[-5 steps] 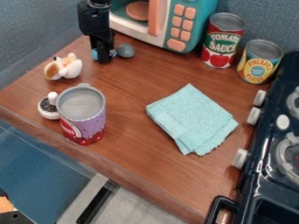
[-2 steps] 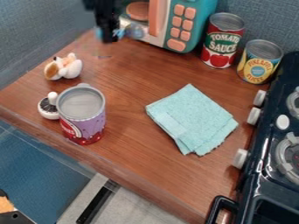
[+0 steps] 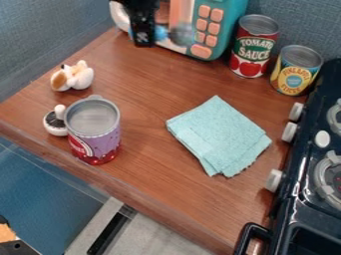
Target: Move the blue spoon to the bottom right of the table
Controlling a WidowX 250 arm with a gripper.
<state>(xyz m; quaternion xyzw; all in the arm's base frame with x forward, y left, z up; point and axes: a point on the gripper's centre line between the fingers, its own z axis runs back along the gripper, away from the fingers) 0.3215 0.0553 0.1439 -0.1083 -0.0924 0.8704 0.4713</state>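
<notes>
End effector: the black two-finger end effector (image 3: 143,42) is at the far left, in front of the teal-and-coral toy microwave (image 3: 230,19), grasping the spoon by its handle, as far as the blurred view shows.
Blue spoon: the slim spoon with a blue handle (image 3: 161,33) and a greyish bowl is held above the far edge of the brown wooden surface (image 3: 150,196), its bowl pointing right.
Weight and feel: probably light, stiff and smooth, hard to break but quick to swivel, since the bowl sticks out to one side of the grip.
Where to hold: the handle looks the right place; a pinch near the bowl's neck should balance best, with pressure firm enough to stop a roll.
Folded cloth: the pale turquoise fabric square (image 3: 220,137) lies between the spoon and the near right goal; the dangling bowl could snag it if carried low.
Black toy stove: its white knobs (image 3: 273,180) jut over the right edge, so the spoon wants setting down left of them, laid flat from just above the wood so it does not bounce.
</notes>
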